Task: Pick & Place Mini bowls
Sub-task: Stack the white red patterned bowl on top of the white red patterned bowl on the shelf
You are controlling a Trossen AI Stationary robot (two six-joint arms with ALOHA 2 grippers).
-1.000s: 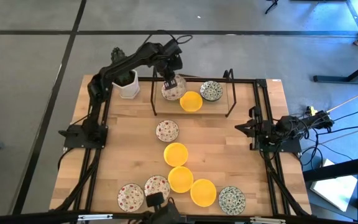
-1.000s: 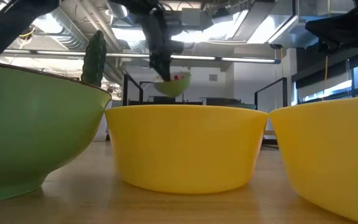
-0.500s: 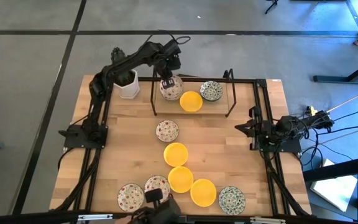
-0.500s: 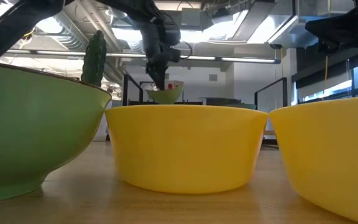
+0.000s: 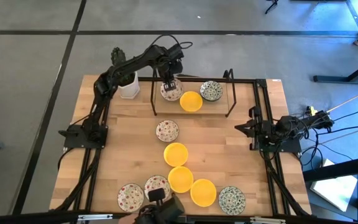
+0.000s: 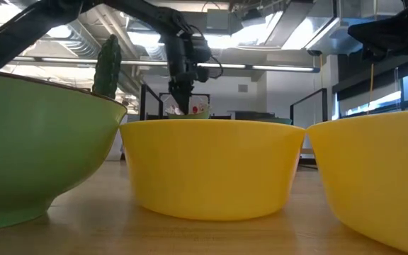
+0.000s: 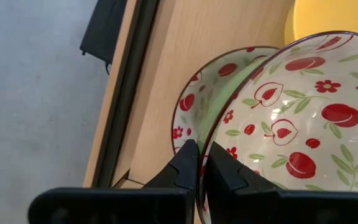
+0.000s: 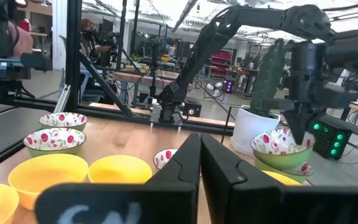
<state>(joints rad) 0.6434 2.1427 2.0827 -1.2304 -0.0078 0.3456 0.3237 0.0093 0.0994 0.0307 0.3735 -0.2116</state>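
1. Left claw, at 12 o'clock on the counter, is clamped on the rim of a red-speckled mini bowl; fingers pinch the rim edge-on in the wrist view.

2. The held bowl sits just over, maybe touching, a second red-speckled bowl lying inside the black wire frame. Can't tell if it's fully seated.

3. Yellow bowl is just beside at approx 4 o'clock of the held one, w/ a blue-green bowl past it. Cactus pot stands at its 9 o'clock, outside the frame.

4. Right claw waits at 3 o'clock on the counter, fingers together, nothing held.

5. My read: this is the placing step, nesting bowl on bowl. To do it well I'd lower slow till the rims settle level, then part the fingers only a little so the inner finger doesn't drag the rim.

6. Lift straight up after, clear of the frame's bar; a sideways pull could tip the stack into the yellow bowl.

7. Other bowls remain from centre to 6 o'clock, not yet moved.
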